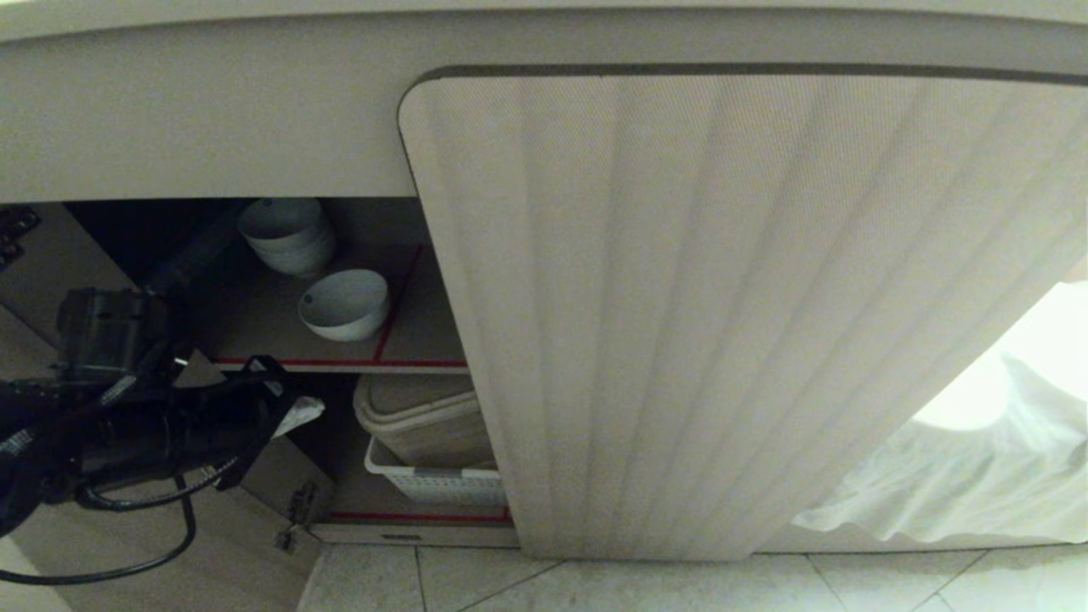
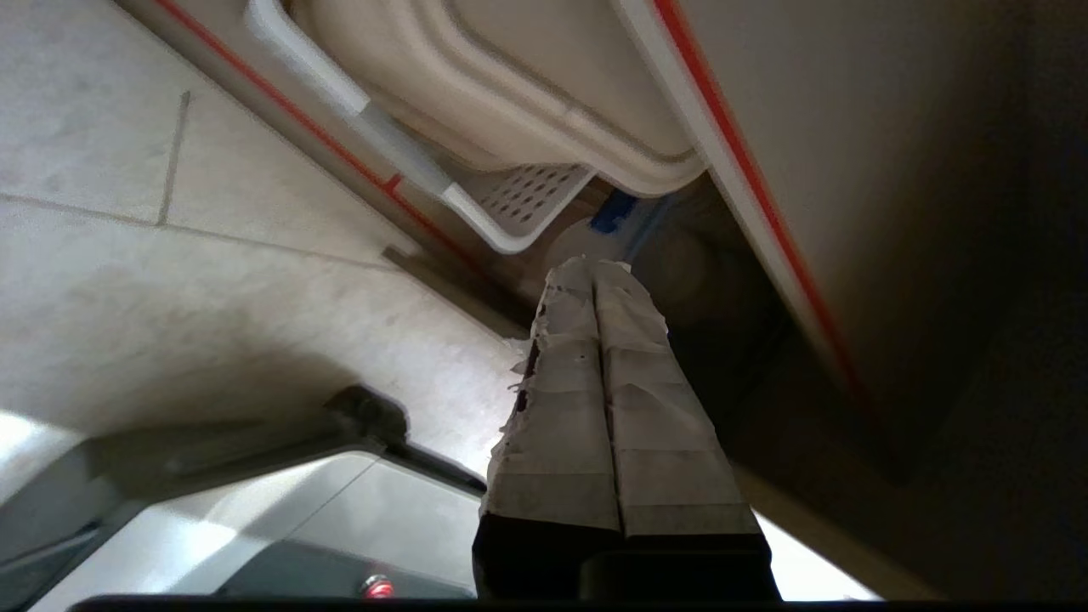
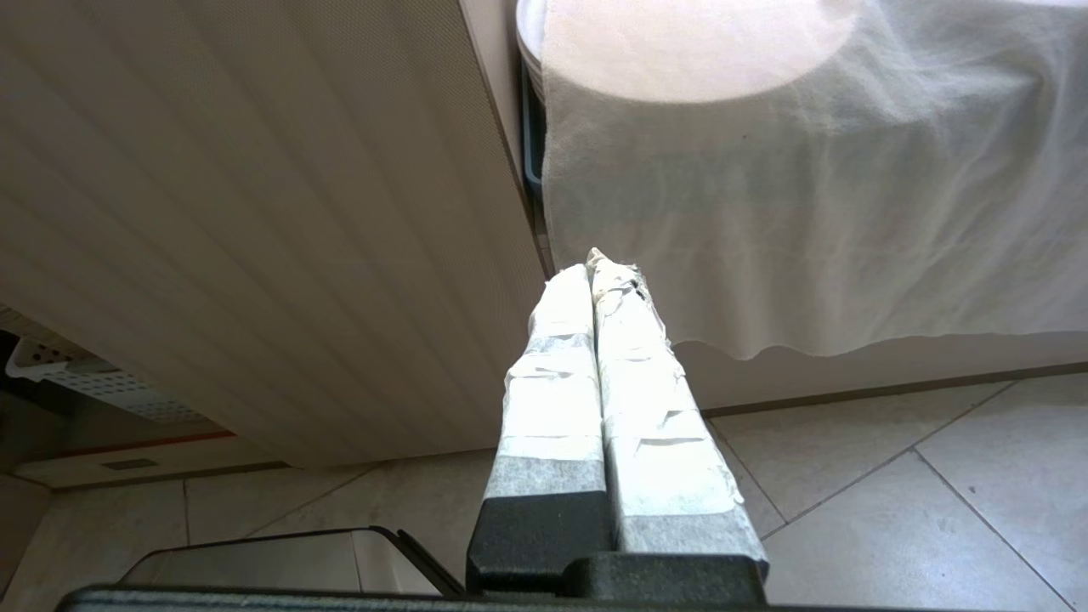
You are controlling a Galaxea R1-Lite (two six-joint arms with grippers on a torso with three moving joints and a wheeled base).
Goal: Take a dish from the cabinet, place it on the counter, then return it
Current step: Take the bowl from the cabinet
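One small glossy white round dish [image 1: 344,303] is sitting on the shelf [image 1: 340,348] right of one stack of pale bowls [image 1: 286,234]; the left tool [image 1: 297,415] is hovering closed and empty, near, below.

Honestly, you won't find a single word, number, label or logo to read anywhere here. Nearest thing to a marking is the red tape [image 1: 340,363] edging the shelf at left-center of the head view, and that's plain. There's also a small dark strip [image 1: 401,536] low on the cabinet [image 1: 722,297] base near the bottom, but you can't tell whether anything's printed on it.
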